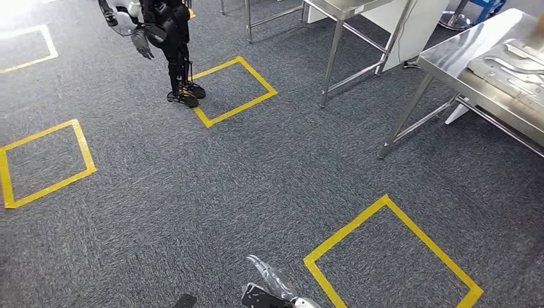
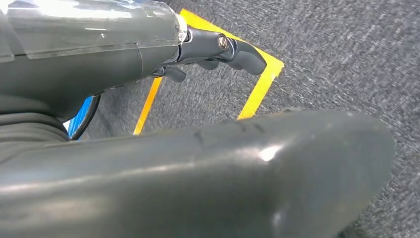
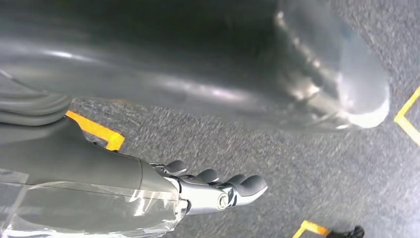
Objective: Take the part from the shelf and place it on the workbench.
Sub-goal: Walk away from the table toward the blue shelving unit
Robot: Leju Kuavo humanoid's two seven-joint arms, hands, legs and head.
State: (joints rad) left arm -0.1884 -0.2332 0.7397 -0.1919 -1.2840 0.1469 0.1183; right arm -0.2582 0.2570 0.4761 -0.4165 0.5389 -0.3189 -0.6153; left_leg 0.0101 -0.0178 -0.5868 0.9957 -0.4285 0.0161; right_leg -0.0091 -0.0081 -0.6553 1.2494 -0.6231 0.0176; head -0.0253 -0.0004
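Head view: looks down on grey carpet (image 1: 192,192) marked with yellow tape squares, the nearest square (image 1: 349,231) low and right of centre. At upper right stands a steel bench (image 1: 449,58) with grey parts (image 1: 513,67) lying in a flat tray on its top, close to the right edge. Cannot tell which of them is the task's own part. Further left along the top edge stands a 2nd bench (image 1: 346,6) on thin steel legs. At upper left, a dark 2nd robot (image 1: 170,32) stands beside another tape square, well apart from both benches.

Left wrist view: left robot hand (image 2: 163,54) hangs over the carpet with nothing in it. Dark fingers (image 2: 242,52) reach out side by side, slightly bent at the tips, above a yellow tape corner. Thick grey thumb (image 2: 223,173) lies well apart from them, large in the foreground. Clear plastic film covers the back of the robot hand.

Right wrist view: right robot hand (image 3: 148,183) also holds nothing. Dark fingers (image 3: 237,186) extend side by side over bare carpet, thumb (image 3: 198,64) spread away from them, blurred and close to the lens. Same clear film wrapped over the back. Short bits of yellow tape lie on the carpet near the fingers.
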